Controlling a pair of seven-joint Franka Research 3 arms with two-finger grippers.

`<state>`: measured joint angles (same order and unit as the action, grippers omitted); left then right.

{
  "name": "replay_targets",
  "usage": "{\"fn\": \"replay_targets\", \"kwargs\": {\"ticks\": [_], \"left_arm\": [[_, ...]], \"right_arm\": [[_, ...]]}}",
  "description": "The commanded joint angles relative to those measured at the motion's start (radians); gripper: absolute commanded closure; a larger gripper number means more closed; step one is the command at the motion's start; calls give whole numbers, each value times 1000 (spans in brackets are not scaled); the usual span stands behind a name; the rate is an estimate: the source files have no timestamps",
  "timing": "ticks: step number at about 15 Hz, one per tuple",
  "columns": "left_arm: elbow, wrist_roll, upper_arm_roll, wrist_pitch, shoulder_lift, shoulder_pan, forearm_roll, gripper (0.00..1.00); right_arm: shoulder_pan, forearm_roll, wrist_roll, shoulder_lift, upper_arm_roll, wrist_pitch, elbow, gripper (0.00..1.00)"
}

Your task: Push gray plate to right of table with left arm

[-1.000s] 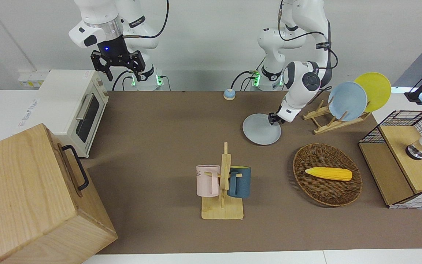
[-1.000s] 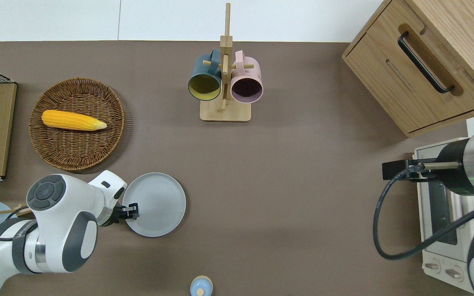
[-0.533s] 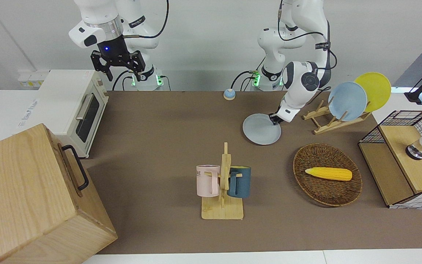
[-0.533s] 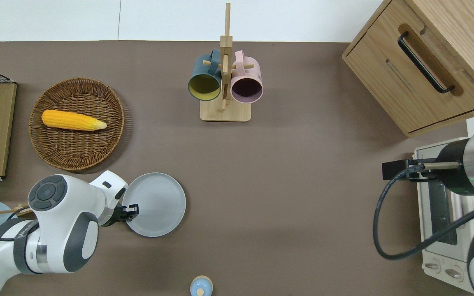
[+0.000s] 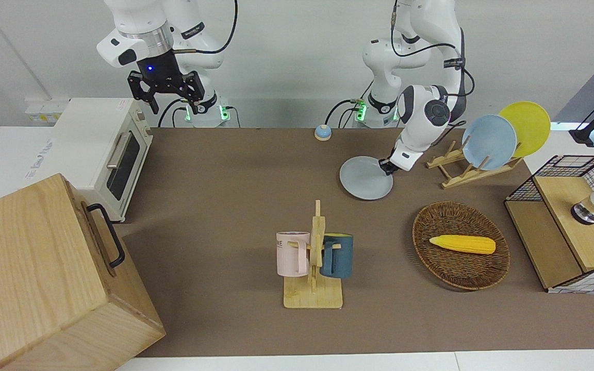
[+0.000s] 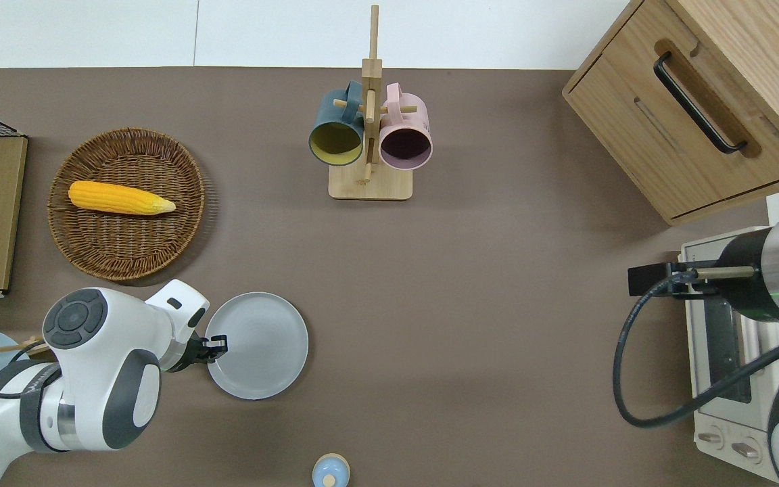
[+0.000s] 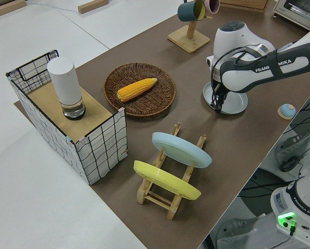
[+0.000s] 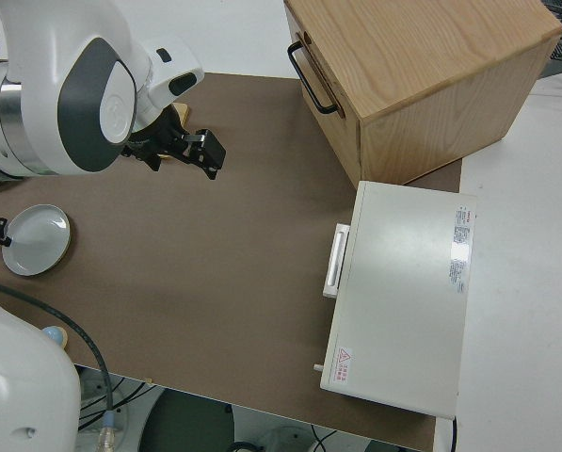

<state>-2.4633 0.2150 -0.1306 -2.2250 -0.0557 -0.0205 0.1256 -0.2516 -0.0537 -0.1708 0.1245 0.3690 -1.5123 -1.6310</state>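
You had the left claw [image 6: 216,343] set low against the rim of the gray plate [image 6: 259,345], on the side toward the left arm's end of the table [image 6: 470,304], with the plate lying flat near the table edge closest to the robots and nearer the left arm's end than the middle; its fingers were clenched. The right claw [image 5: 165,88] was parked and spread wide, holding nothing. By my reading the claw had only just closed on the rim, so your next move called for a long, level sweep toward the right arm's end, kept low and clear of the mug rack [image 6: 369,128].
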Motion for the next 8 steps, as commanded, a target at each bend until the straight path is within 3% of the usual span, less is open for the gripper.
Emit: {"fn": "replay_targets", "kwargs": {"ticks": [1, 4, 8], "left_arm": [[-20, 26, -17, -27, 7, 5, 8, 1000], [-20, 69, -35, -27, 7, 5, 9, 1000], [-20, 160, -113, -28, 8, 1, 51, 1000]], "right_arm": [[-24, -21, -10, 27, 15, 0, -27, 5], [-24, -21, -10, 27, 15, 0, -27, 5], [-24, -21, -10, 27, 15, 0, -27, 5]]}}
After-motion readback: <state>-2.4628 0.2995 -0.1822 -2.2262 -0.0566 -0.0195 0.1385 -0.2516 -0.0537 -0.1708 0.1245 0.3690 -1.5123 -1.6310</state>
